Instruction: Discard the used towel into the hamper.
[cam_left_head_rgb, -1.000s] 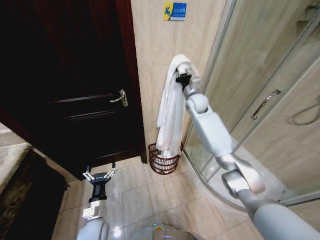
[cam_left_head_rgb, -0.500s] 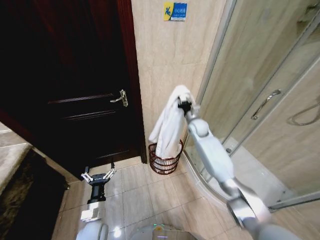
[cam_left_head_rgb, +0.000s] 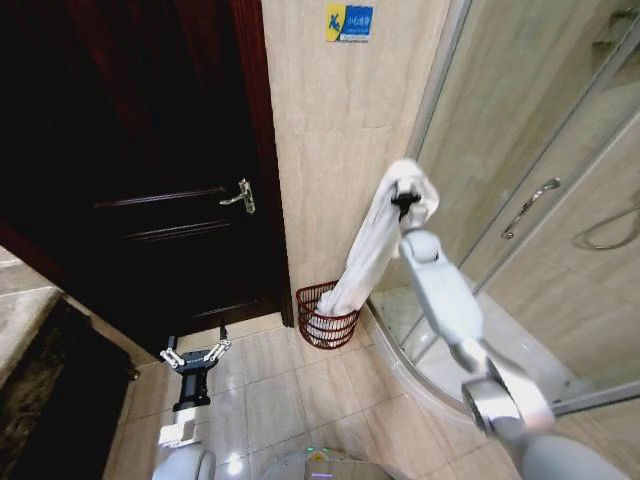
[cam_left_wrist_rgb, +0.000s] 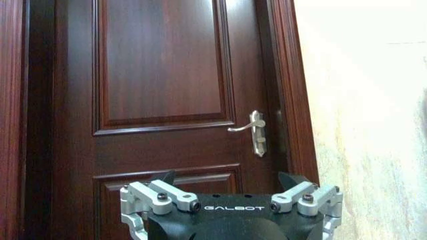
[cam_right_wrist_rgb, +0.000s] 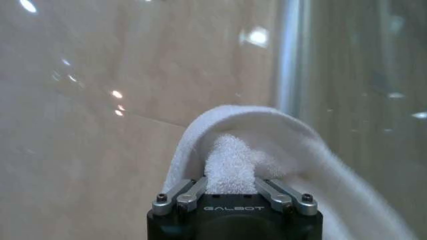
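Two grippers in play. The right gripper (cam_left_head_rgb: 404, 205), raised high on its extended grey arm, is clamped on a fold of the white terry-cloth towel (cam_left_head_rgb: 372, 250). In the right wrist view the towel (cam_right_wrist_rgb: 247, 155) is pinched between the closed metal fingers (cam_right_wrist_rgb: 190, 192), with cloth bunching up over them and draping down one side.

Below the right gripper and toward the robot's left, the towel hangs in a long slanted drape. Its lower end reaches into the mouth of the small round reddish-brown openwork hamper (cam_left_head_rgb: 326, 322). The hamper stands on the tiled floor, against the beige tiled wall (cam_left_head_rgb: 340, 120), just beside the curved glass shower enclosure (cam_left_head_rgb: 540, 180).

Right behind the right gripper runs the enclosure's metal frame post (cam_right_wrist_rgb: 290, 55). High above it on the wall is a small blue-and-yellow sign (cam_left_head_rgb: 349, 21).

The left gripper (cam_left_head_rgb: 197, 352) sits low, well apart from the towel and hamper, with fingers spread wide and nothing between them. In the left wrist view, the left gripper (cam_left_wrist_rgb: 230, 192) faces the dark red-brown panelled wooden door (cam_left_wrist_rgb: 160, 80), with its silver lever handle (cam_left_wrist_rgb: 250, 131) above it.
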